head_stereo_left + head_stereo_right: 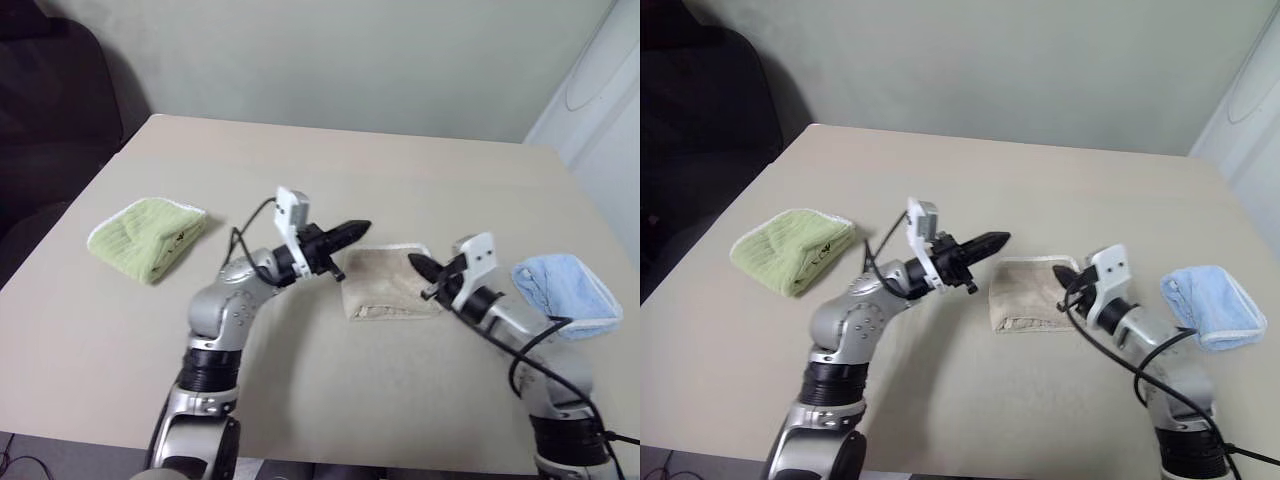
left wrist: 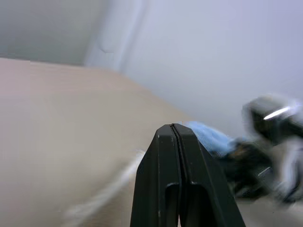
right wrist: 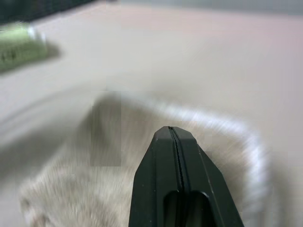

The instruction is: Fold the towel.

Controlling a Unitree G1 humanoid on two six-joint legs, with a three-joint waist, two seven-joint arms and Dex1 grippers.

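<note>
The towel (image 1: pixel 385 285) is a beige ribbed cloth with white edging, lying folded into a small rectangle near the middle of the table. My left gripper (image 1: pixel 360 229) hovers above the towel's left end, shut with nothing between its fingers. My right gripper (image 1: pixel 413 263) is raised over the towel's right end, also shut and empty. In the right wrist view the towel (image 3: pixel 113 156) lies just beyond the closed fingertips. The left wrist view has the shut left gripper (image 2: pixel 173 128) pointing across the table toward the blue cloth.
A lime-green towel (image 1: pixel 147 235) lies folded at the table's left. A light-blue towel (image 1: pixel 566 290) lies at the right, close behind my right forearm. The tan table (image 1: pixel 400 180) stretches toward the wall; a dark chair (image 1: pixel 45 90) stands at the far left.
</note>
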